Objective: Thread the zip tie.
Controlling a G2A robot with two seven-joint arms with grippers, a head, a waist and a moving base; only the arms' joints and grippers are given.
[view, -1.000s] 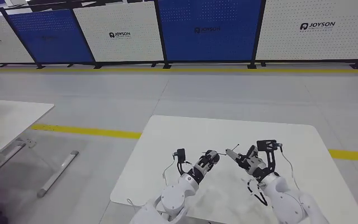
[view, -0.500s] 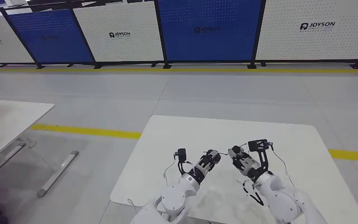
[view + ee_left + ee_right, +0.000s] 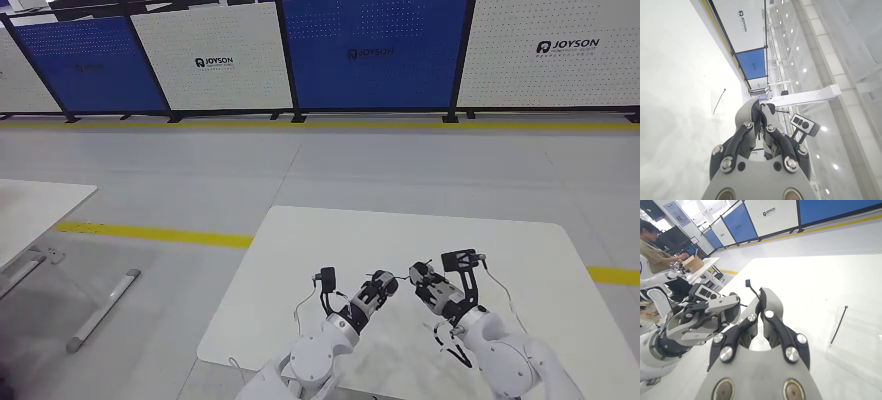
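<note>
Zip tie [image 3: 748,283]: black. Its square head stands just above the right gripper's tips, over the near half of the table, and its strap runs down between the pads.
Right gripper [image 3: 760,296]: clenched on the zip tie's strap, with the pads pressed together around it and no gap showing.
Left gripper [image 3: 759,108]: pinched closed, tips just beside the right gripper's. A thin black strip pokes out of its tips toward the right gripper, apparently the same zip tie's tail.
Gap between grippers: very small; the fingertips are close, and I cannot tell whether they touch.
Table [image 3: 320,250]: white. In the top view both grippers hang over its near middle, well in from the left, right and far edges, with white tabletop running on beyond them to the far edge.
Second zip tie [image 3: 838,325]: black, lying flat and straight on the table, well apart from both grippers.
Clear sheet [image 3: 863,323]: lies under the second zip tie, flat on the tabletop.
Side table [image 3: 30,215]: white, off to the left across a strip of floor, well apart from the work table's edge.
</note>
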